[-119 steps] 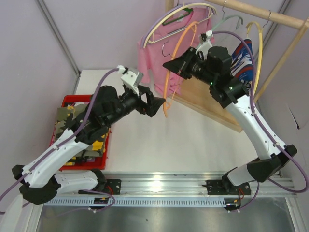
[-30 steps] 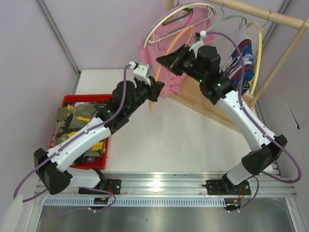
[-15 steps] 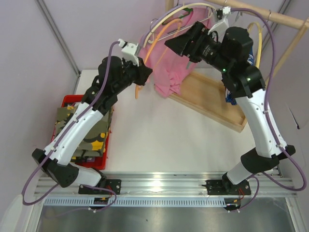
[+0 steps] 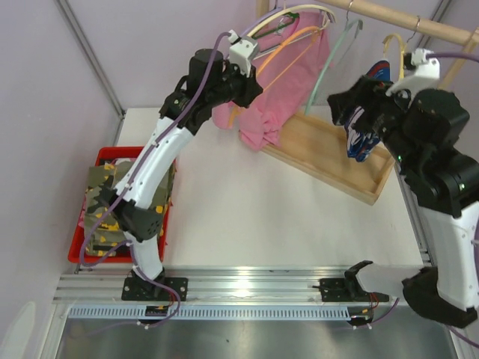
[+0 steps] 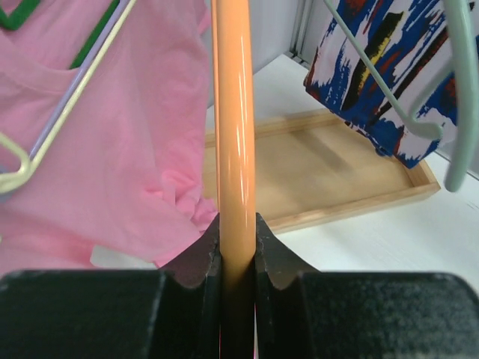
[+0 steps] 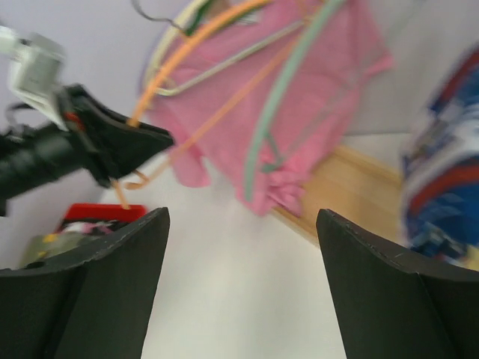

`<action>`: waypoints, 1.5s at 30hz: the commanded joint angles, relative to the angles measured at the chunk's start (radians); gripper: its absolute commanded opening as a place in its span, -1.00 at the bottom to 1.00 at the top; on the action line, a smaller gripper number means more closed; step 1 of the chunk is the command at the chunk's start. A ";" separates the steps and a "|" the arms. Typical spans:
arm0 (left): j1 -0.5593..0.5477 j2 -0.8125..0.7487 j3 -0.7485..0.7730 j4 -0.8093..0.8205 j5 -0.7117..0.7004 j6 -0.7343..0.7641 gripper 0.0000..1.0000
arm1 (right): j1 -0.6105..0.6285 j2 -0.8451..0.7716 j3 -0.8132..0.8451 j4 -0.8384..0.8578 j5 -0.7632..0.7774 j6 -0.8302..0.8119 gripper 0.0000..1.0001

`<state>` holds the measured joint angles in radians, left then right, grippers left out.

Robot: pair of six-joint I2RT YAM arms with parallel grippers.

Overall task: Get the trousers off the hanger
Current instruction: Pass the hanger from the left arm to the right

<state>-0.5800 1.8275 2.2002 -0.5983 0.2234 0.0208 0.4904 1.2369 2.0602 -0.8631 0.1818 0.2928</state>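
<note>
My left gripper (image 4: 251,84) is raised by the clothes rail, shut on the bare orange hanger (image 4: 296,37); in the left wrist view the orange hanger (image 5: 233,134) runs straight up out of the left gripper (image 5: 238,232). The blue, white and red print trousers (image 4: 361,142) hang at the right on a yellow hanger (image 4: 391,45), showing as trousers (image 5: 389,67) and blurred trousers (image 6: 449,172) in the wrist views. My right gripper (image 4: 344,108) is open and empty just left of them, and the right gripper (image 6: 241,217) points almost level.
A pink T-shirt (image 4: 288,90) hangs beside the orange hanger, with a mint-green hanger (image 4: 329,63) next to it. A wooden tray (image 4: 329,161) lies under the wooden rail (image 4: 419,26). A red basket (image 4: 112,152) at the left holds camouflage trousers (image 4: 123,187).
My right gripper has opened, let go of the orange hanger and swung away to the right. My left gripper has moved the orange hanger toward the rail.
</note>
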 commanded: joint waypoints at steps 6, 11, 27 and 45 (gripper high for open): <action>0.000 0.130 0.240 0.097 0.014 0.028 -0.96 | -0.013 -0.257 -0.299 0.022 0.536 -0.151 0.72; 0.002 0.203 0.289 0.190 0.033 -0.013 -0.95 | -0.013 -0.352 -0.414 0.191 0.437 -0.227 0.65; 0.002 0.165 0.263 0.212 0.010 -0.188 -0.92 | -0.015 0.151 0.032 0.392 -0.134 -0.062 0.19; 0.002 0.171 0.243 0.310 0.074 -0.200 -0.91 | -0.036 0.458 0.127 0.587 -0.182 0.253 -0.10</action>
<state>-0.5800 2.0624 2.4290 -0.3866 0.2707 -0.1596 0.4561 1.6642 2.1201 -0.3393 -0.0101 0.5102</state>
